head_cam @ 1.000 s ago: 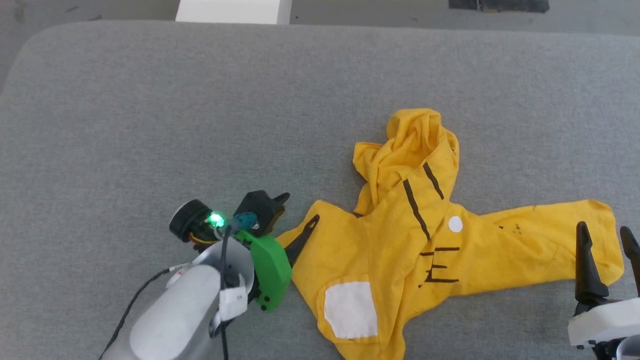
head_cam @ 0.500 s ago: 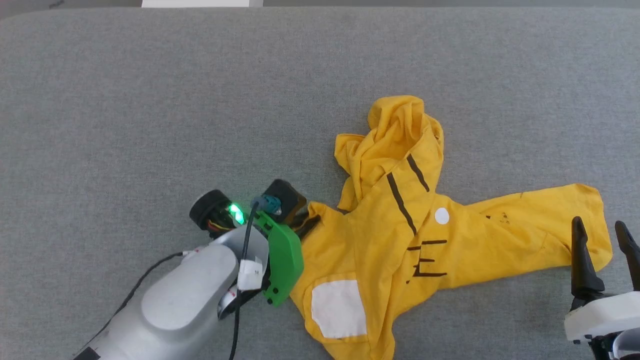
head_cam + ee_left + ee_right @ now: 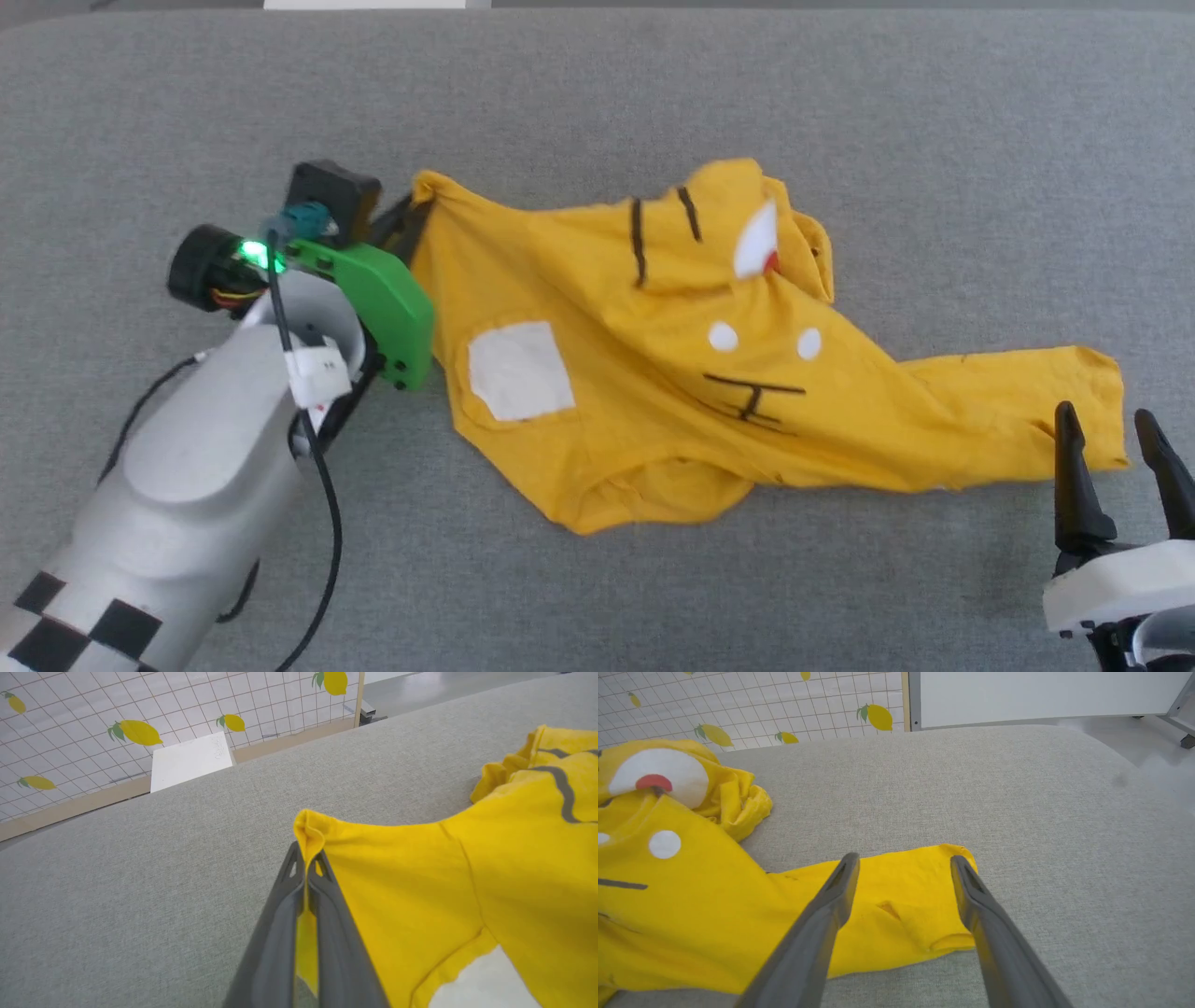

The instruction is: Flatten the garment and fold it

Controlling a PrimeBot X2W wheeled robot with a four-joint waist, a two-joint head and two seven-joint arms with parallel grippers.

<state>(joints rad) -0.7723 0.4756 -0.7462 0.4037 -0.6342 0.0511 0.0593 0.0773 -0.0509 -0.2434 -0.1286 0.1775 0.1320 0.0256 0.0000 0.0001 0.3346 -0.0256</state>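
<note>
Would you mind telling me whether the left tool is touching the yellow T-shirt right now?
Touching. The left wrist view shows the left tool shut on a corner of the T-shirt, with yellow cloth pinched between its closed jaws.

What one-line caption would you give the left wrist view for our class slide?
Left gripper shut on a bunched corner of the yellow T-shirt, which lies on the grey surface.
</note>
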